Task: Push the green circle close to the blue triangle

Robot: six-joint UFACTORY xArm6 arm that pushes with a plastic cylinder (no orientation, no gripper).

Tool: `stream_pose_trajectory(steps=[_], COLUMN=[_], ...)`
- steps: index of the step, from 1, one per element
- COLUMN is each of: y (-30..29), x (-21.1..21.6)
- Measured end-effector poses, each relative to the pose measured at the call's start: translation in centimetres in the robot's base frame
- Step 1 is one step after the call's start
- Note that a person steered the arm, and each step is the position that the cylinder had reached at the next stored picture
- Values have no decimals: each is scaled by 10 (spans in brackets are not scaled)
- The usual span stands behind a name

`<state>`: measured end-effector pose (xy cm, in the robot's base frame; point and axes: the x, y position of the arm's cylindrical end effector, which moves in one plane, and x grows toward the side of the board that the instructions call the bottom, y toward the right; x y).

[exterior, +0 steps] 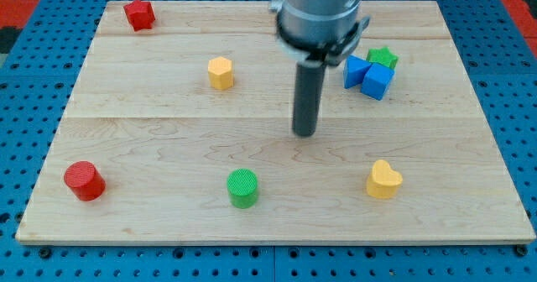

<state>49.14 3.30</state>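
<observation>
The green circle (243,188) sits near the view's bottom, left of centre. The blue triangle (356,70) lies at the view's upper right, touching a blue cube (377,80) and next to a green star (383,59). My tip (304,133) is near the board's middle, up and to the right of the green circle and down and to the left of the blue triangle, touching neither.
A red star (139,14) is at the top left, a yellow hexagon (221,72) left of the rod, a red circle (84,180) at the bottom left, a yellow heart (383,180) at the bottom right. The wooden board (168,131) lies on a blue pegboard.
</observation>
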Motion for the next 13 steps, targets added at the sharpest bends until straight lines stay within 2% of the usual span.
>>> stream_pose_trajectory(steps=[2, 3, 4, 5, 7, 8, 10, 11, 13], y=[-12, -69, -74, -72, -170, -157, -144, -153, -150], x=[110, 51, 15, 61, 46, 23, 19, 32, 4])
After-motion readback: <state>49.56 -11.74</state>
